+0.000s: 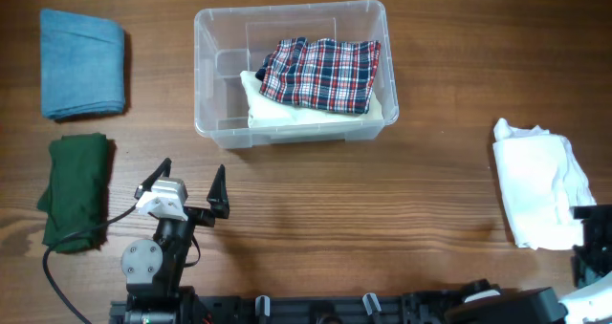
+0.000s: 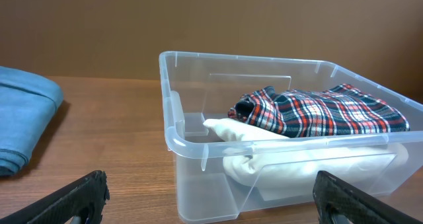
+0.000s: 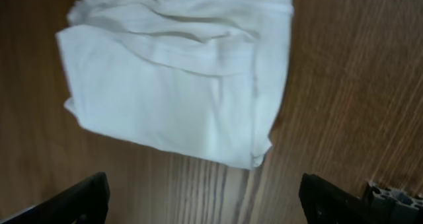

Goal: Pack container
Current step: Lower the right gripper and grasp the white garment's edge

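One clear container (image 1: 212, 75) sits far-centre on the table (image 1: 382, 219) and holds two folded cloths: a plaid cloth (image 1: 320, 74) on a cream cloth (image 1: 287, 116), both toward its right end. Three cloths lie outside: blue cloth (image 1: 82, 62) far-left corner, green cloth (image 1: 75, 190) left edge, white cloth (image 1: 537, 183) right edge. Left gripper (image 1: 191, 176) spread, empty, facing the container. Right gripper (image 3: 201, 201) spread above the white cloth.

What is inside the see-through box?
Inside the container, a red, white and navy plaid cloth lies on a folded cream cloth. The container's left part is bare. The plaid covers most of the cream cloth, so anything between or beneath them is hidden.
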You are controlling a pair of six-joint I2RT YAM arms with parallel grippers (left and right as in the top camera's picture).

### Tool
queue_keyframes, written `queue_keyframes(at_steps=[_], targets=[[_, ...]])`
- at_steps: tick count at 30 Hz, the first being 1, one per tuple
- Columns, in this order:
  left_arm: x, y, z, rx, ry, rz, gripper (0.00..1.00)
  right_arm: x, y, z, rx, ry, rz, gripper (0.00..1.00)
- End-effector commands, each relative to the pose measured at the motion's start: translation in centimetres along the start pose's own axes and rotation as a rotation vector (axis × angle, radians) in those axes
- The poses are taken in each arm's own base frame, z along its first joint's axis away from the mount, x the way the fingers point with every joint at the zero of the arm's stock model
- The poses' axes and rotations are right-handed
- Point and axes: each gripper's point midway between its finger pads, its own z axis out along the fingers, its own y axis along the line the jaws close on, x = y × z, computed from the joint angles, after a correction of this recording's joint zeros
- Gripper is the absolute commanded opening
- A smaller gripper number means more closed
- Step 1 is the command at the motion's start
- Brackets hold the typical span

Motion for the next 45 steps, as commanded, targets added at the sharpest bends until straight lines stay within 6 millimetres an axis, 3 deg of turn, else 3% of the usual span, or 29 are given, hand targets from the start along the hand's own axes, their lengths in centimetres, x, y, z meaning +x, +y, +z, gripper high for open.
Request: queue_keyframes(at_steps=[1, 7, 13, 27, 33, 45], targets=[[0.2, 0.0, 0.0, -0.003, 0.002, -0.006, 1.00, 0.5, -0.8, 1.2, -0.004, 0.002, 0.025, 0.93], [0.2, 0.0, 0.0, -0.003, 0.001, -0.006, 1.00, 1.0, -1.7, 3.2, -0.008, -0.010, 0.016, 0.93], [0.2, 0.0, 0.0, -0.004, 0.001, -0.006, 1.00, 2.7, -3.1, 5.5, -0.003, 0.010, 0.003, 0.93], [0.2, 0.0, 0.0, -0.003, 0.001, -0.006, 1.00, 3.3, -4.2, 7.9, -0.009, -0.007, -0.001, 0.93], [0.2, 0.0, 0.0, -0.004, 0.002, -0.006, 1.00, 3.6, -3.5, 8.8, -0.073, 0.000, 0.000, 0.93], [0.2, 0.0, 0.0, -0.004, 0.002, -0.006, 1.00, 2.1, -2.6, 9.4, -0.127, -0.034, 0.047, 0.92]])
